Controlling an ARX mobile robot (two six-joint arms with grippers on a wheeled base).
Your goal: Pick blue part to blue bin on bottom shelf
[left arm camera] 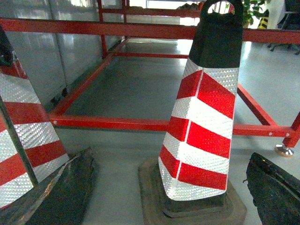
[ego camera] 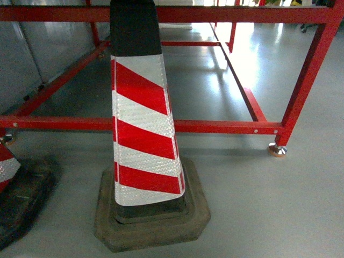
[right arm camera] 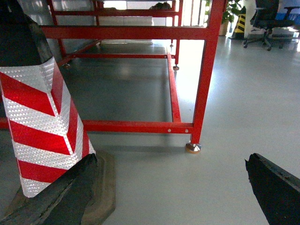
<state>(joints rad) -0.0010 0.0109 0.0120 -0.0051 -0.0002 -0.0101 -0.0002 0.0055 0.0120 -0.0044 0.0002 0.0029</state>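
Head view shows no blue part, no blue bin and no steel roller shelf; none of the task's things appear in either wrist view, so where they are can't be told. What fills the head view instead is a red-and-white striped reflective traffic cone (ego camera: 144, 134) with a black top, standing on a dark rubber base on the grey floor (ego camera: 269, 204). Just behind it runs the low rail of a red-painted metal frame (ego camera: 226, 127), with a round silver foot (ego camera: 277, 149) at its right post. A second striped cone (ego camera: 6, 166) is cut off at the left edge.

Left wrist view: left pincer (left arm camera: 173, 187) is spread apart, black fingers (left arm camera: 65, 187) at each lower corner, nothing between them but the cone beyond. Right wrist view: right pincer (right arm camera: 168, 187) likewise released and empty, with bare floor ahead.

Step in hand, as I judge it: approach or search, before any pick; task looks unstarted. Next move likely calls for the base to steer round the cones and frame and bring the shelf and blue part into sight. Cone is close in front, so bumping it is the risk.
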